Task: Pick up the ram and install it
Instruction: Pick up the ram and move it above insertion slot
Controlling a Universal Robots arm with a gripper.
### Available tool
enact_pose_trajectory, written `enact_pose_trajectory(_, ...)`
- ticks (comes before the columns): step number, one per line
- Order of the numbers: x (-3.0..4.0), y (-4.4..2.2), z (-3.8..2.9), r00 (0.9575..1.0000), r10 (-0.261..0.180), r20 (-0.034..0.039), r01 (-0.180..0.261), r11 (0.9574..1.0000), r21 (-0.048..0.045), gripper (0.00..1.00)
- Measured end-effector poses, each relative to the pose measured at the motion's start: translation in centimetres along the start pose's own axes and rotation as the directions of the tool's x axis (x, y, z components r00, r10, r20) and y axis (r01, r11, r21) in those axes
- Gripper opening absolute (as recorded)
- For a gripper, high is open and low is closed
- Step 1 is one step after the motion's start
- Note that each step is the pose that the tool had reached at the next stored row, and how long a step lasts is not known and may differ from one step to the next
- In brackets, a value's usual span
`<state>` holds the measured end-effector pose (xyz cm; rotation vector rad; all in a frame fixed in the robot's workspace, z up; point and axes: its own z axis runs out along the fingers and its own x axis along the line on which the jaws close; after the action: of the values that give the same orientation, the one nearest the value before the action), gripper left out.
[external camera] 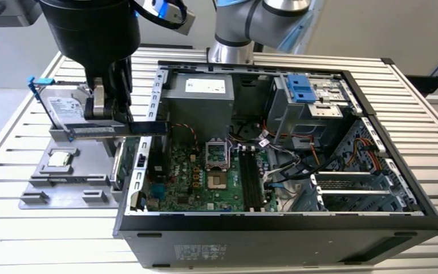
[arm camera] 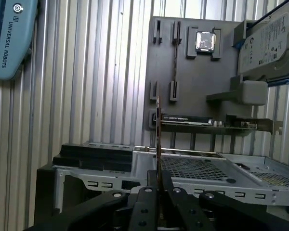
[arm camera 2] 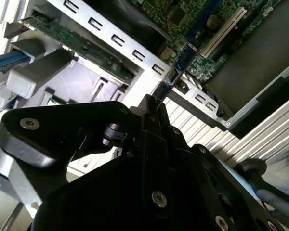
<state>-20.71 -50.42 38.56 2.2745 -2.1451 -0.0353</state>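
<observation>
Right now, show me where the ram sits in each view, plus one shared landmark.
First wrist view: ram edge-on, clamped in gripper.
Second wrist view: bluish strip reaching toward the motherboard.
Exterior view: dark bar at the case wall.
Shared landmark: that slotted case wall.

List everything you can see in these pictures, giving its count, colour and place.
table: 1, white slatted, under everything
computer case: 1, black, open, on the table
motherboard: 1, green, inside the case
holder tray: 1, grey, at the exterior view's left of the case
hard drive: 1, silver with blue rails, standing on the tray
expansion card: 1, green with metal bracket, on the tray
processor: 1, silver, on the tray
ram: 1, bluish-green, clamped in the gripper
gripper: 1, black, shut on the ram, beside the case
</observation>
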Motion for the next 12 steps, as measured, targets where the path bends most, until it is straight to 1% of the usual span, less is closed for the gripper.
enact_pose_trajectory(12, 0.11, -1.89, -0.05, 1.0000, 0.000, 0.0001, 0.000, 1.0000, -0.0007, 0.00)
